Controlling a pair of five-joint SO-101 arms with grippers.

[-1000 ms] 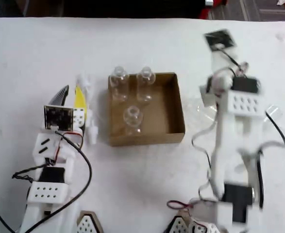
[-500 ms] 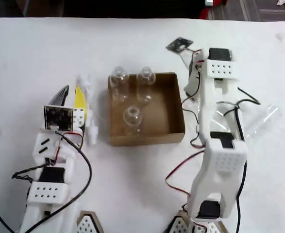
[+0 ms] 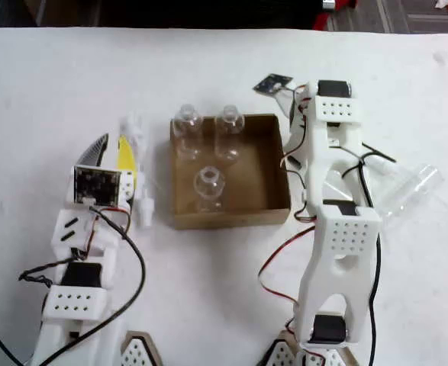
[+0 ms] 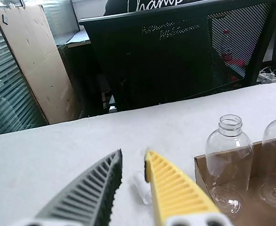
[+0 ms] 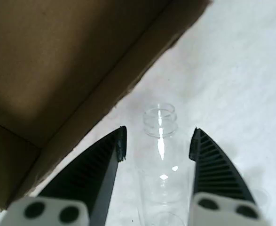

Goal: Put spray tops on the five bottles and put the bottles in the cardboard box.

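Though farther off a second ago, right fingers (image 5: 96,175) now apart astride bottle (image 5: 162,157) beside cardboard box (image 5: 76,52)

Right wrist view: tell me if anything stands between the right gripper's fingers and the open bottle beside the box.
Nothing visible does. The bottle sits directly between the open fingers of the right gripper, on bare table next to the cardboard box.

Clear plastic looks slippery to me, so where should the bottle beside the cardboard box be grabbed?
Across its round body, just behind the neck, coming down from above. The bottle seems to lie on its side by the cardboard box, leaving both curved flanks free, and the open right end effector straddles them.
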